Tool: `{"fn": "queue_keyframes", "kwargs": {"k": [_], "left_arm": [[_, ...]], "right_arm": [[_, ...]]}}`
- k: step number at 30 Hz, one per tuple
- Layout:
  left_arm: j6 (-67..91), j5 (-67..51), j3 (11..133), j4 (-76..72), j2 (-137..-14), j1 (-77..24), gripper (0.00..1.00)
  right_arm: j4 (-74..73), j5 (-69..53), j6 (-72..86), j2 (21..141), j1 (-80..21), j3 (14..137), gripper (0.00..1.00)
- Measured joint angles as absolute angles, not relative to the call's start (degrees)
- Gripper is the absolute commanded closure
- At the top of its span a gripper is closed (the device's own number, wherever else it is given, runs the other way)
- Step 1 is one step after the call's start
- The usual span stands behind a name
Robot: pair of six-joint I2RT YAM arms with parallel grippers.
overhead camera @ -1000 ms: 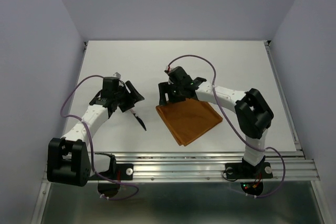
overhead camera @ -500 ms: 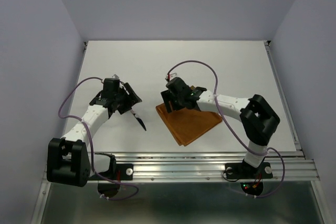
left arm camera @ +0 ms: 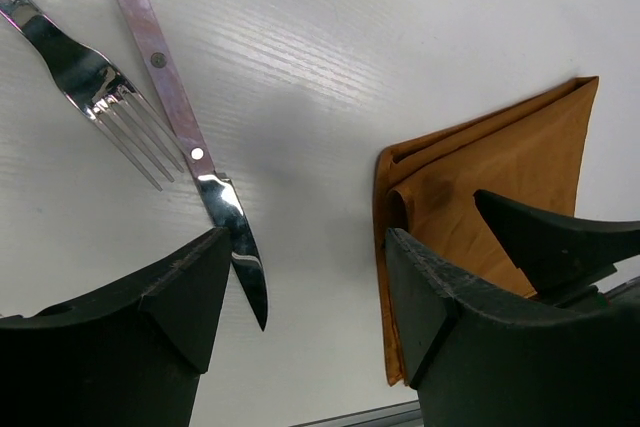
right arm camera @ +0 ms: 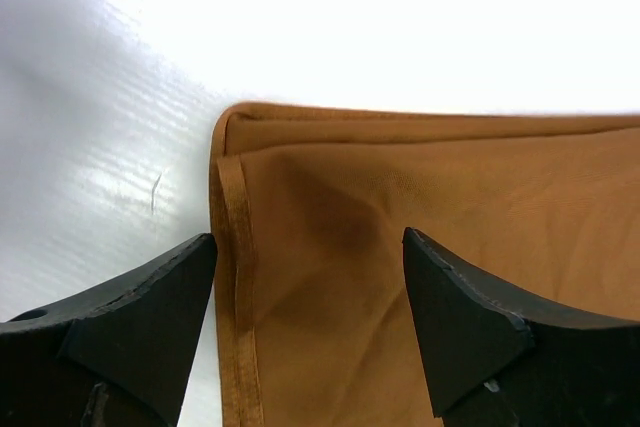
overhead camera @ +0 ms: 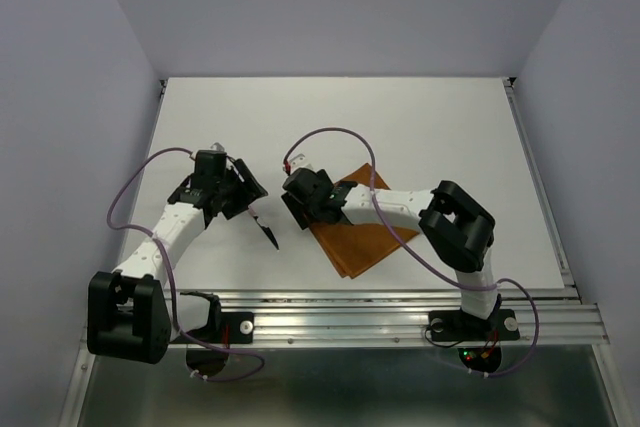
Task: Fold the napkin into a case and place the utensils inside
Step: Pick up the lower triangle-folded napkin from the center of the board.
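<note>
Hovering right gripper point(right arm camera: 308, 242), fingers spread, over soft, limp napkin point(right arm camera: 450, 207); probably best pinching at its hemmed corner; left gripper point(left arm camera: 305, 247) gaping too.

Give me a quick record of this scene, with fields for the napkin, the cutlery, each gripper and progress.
Napkin: folded, flat on table
Knife: on table, apart from napkin
Fork: on table beside knife
Left gripper: open, empty, near knife tip
Right gripper: open, over napkin corner
Progress: cutlery not yet inside napkin
</note>
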State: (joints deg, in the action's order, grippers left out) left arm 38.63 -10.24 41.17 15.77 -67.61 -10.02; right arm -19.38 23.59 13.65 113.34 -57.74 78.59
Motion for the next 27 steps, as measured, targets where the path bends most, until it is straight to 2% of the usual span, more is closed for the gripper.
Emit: {"fn": "queue_keyframes", "kwargs": {"k": [9, 15, 17, 23, 27], "left_arm": [[38.7, -10.2, 40.2, 15.5, -66.6, -10.0, 0.27], [40.0, -10.5, 36.5, 14.7, -65.1, -10.0, 0.26], [40.2, -10.8, 35.8, 14.5, -64.8, -10.0, 0.26], [40.4, -11.0, 35.7, 14.3, -64.7, -10.0, 0.26], [40.5, -11.0, 35.7, 14.1, -64.7, -10.0, 0.32]], "right_arm": [[-18.2, 24.7, 11.6, 116.2, -57.7, 79.9, 0.2], [-16.1, 22.7, 11.6, 116.8, -57.4, 80.0, 0.34], [-15.7, 22.1, 11.9, 117.1, -57.3, 80.2, 0.35], [-14.7, 20.0, 13.7, 117.4, -56.6, 80.2, 0.33], [-14.7, 18.8, 14.3, 117.4, -56.2, 80.2, 0.31]]}}
